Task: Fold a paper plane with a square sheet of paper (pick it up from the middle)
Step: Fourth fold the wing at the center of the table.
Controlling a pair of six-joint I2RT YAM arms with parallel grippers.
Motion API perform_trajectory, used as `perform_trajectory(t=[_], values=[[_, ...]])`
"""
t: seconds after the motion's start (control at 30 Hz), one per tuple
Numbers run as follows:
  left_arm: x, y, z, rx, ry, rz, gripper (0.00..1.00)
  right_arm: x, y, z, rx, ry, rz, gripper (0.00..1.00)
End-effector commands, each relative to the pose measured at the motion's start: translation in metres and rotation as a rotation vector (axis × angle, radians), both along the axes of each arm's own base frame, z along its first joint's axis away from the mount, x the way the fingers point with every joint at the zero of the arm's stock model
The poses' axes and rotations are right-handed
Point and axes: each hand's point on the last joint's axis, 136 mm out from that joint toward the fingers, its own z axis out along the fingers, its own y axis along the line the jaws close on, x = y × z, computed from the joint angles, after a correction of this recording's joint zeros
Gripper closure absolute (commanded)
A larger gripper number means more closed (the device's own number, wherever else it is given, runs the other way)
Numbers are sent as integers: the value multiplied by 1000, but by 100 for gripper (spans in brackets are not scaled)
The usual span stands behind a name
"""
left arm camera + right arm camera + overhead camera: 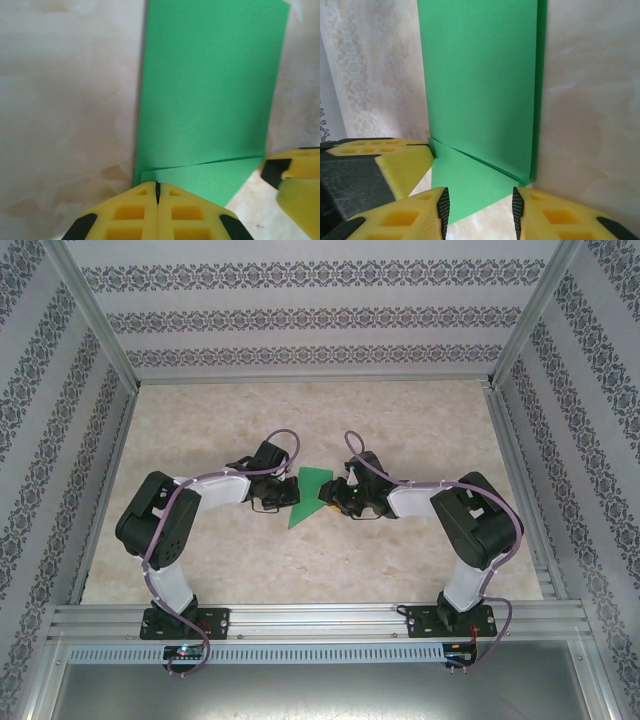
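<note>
The square sheet of paper point(312, 485) is bright green and lies on the table between both grippers. It is folded lengthwise, with a triangular corner flap turned over at its near end point(210, 90) point(480, 75). My left gripper point(290, 495) point(157, 187) is shut, its yellow tips meeting at the flap's edge on the paper's left side. My right gripper point(333, 502) point(480, 207) stands open, with the flap's slanted edge lying between its fingers and untouched by them. In the left wrist view one of the right gripper's fingers point(295, 180) shows at the right.
The marbled beige tabletop point(300, 420) is ringed by patterned walls and aluminium posts. A metal rail point(320, 620) carrying both arm bases runs along the near edge. Both arms bend inward toward the middle.
</note>
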Motion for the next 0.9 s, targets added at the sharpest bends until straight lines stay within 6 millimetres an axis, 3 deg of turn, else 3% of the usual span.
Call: perform_trajectory(t=[0.0, 0.33, 0.87], values=[[-2, 10, -12, 75, 26, 17, 100, 2, 0, -6, -24, 36, -35, 60], [-11, 17, -28, 118, 88, 25, 100, 1, -4, -13, -35, 82, -87, 60], [-13, 14, -28, 99, 100, 23, 100, 5, 8, -9, 4, 80, -64, 67]])
